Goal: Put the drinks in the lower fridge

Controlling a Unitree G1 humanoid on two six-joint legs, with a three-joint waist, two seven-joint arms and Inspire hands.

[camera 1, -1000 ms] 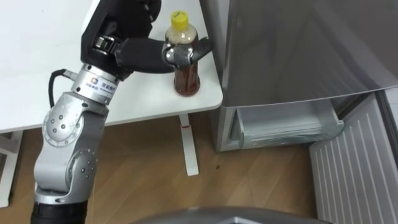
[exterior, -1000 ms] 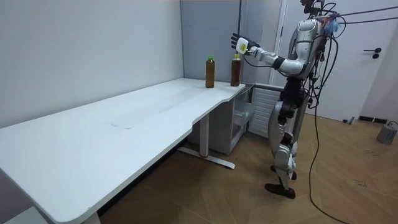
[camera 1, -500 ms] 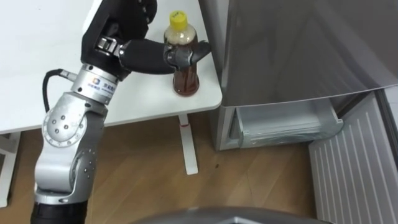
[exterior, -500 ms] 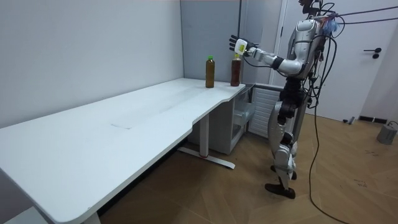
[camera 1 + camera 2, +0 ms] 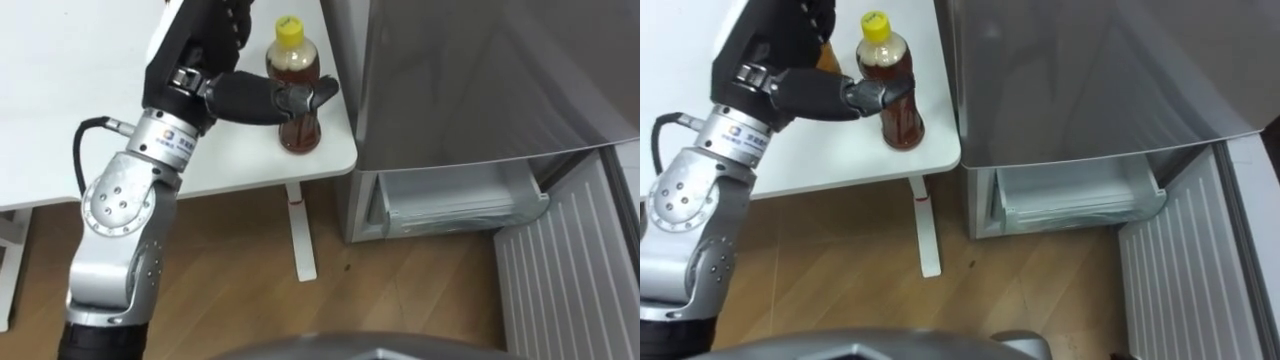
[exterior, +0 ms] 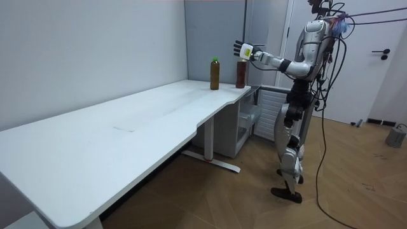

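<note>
At the table corner (image 5: pixel 335 150), the left robot hand (image 5: pixel 240 95), unclenched, stretches its thumb across the bottle (image 5: pixel 299 132).

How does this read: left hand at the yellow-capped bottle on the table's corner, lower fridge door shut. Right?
Not quite. The lower fridge door stands open, as the left eye view shows, baring a drawer. The rest holds: the left hand is at the yellow-capped bottle on the corner of the table.

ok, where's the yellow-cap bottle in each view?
Left eye view: top centre, the bottle stands on the table corner.
Right eye view: upper left, on that same corner.
Room view: right of centre, beside the left hand.
Shared landmark: the table corner.
</note>
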